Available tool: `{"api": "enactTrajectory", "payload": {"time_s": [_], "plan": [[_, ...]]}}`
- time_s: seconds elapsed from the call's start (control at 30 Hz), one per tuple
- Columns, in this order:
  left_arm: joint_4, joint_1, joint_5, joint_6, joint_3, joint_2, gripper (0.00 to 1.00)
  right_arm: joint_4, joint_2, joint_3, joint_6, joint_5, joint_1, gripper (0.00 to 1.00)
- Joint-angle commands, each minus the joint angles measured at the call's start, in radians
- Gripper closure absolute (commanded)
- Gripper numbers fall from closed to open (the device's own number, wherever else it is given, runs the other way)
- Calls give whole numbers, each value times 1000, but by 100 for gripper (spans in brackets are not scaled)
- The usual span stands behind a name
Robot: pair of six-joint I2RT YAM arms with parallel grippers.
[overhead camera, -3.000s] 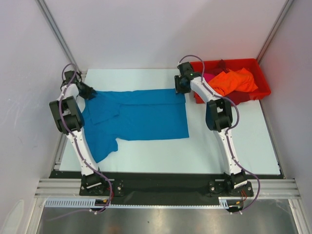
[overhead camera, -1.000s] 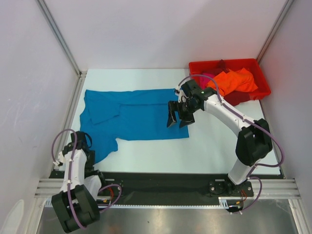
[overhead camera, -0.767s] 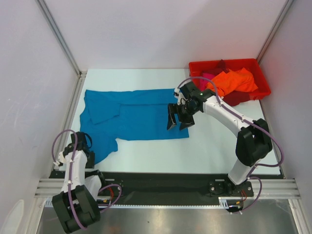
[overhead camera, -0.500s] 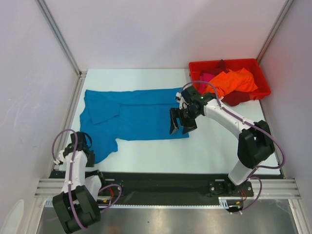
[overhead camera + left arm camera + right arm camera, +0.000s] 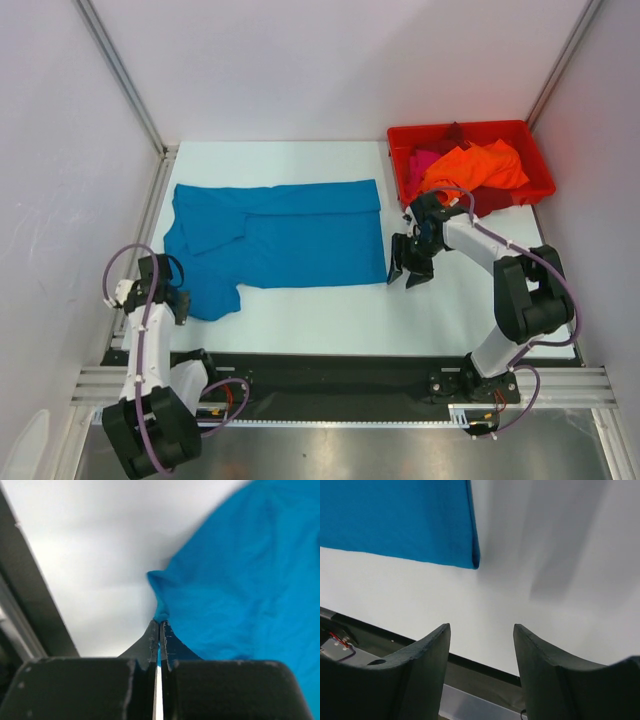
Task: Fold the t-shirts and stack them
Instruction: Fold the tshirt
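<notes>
Teal cloth, thin and limp: the shirt [image 5: 280, 235] you are working lies spread on the table [image 5: 450, 310] to the left of the red bin [image 5: 505, 124], already doubled over along its length. Its right edge sits a little left of the bin's near corner.

Your left gripper [image 5: 160, 625] is at the shirt's corner farthest from the bin. Its jaws are pressed together on a small peak of teal fabric, probably a sleeve edge, though the wrist view is too tight to be sure.

Your right gripper [image 5: 410, 272] sits in front of the bin on its left side, just beside the shirt's near right corner. Its jaws stand apart with only bare table between them.

Expect this cloth to weigh almost nothing. It will sag, drag on the tabletop and slip out of a shallow pinch. Take it at corners or hems, where the doubled layers give the pads something to bite, and catch both layers at the right corner.

The orange shirt [image 5: 475, 165], pink shirt [image 5: 422, 160] and dark red shirt [image 5: 490, 203] sit heaped inside the bin.
</notes>
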Motion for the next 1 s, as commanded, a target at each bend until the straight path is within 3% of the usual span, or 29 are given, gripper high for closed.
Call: {"api": "enactTrajectory", "payload": {"time_s": [0.0,0.23,0.47,0.97], "plan": [[53,-44,-13,41,36,-32,100,113,-5,-38,40,4,-13,40],[33,-95,-39,54,62,-42,100,266,27,-84,143,-41,-47,39],[-19,-95,-61,35,76,-35,100,356,122,-119,213,-82,-49,49],[-35,-92,-87,29,117,11,100,362,177,-147,235,-93,-47,54]]}}
